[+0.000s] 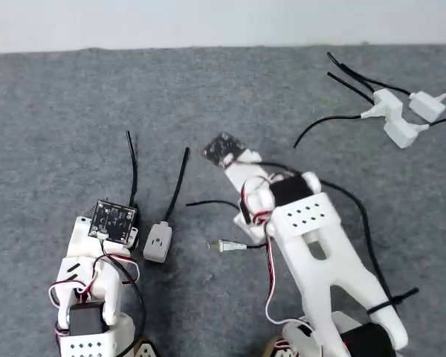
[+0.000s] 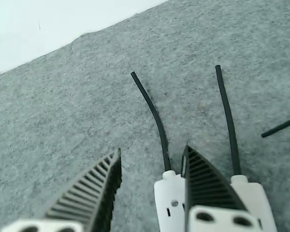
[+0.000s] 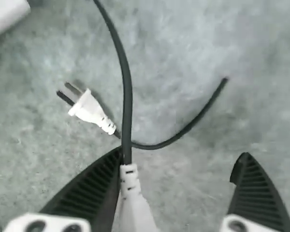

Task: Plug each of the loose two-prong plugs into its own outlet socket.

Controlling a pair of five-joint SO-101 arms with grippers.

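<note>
Two white plastic outlet sockets with black cords lie on the grey felt table [image 1: 59, 134]: one socket [image 2: 170, 205] sits between the spread fingers of the left gripper [image 2: 152, 150], and the other socket [image 2: 251, 198] lies just outside one finger. The right gripper [image 3: 181, 154] is likewise spread, with a white corded connector body [image 3: 130, 198] resting unpinched against one finger. A loose white two-prong plug [image 3: 87, 108] lies near.

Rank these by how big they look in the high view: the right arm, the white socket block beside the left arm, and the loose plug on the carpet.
1. right arm, largest by far, though raised nearer the camera
2. socket block
3. loose plug, smallest
</note>
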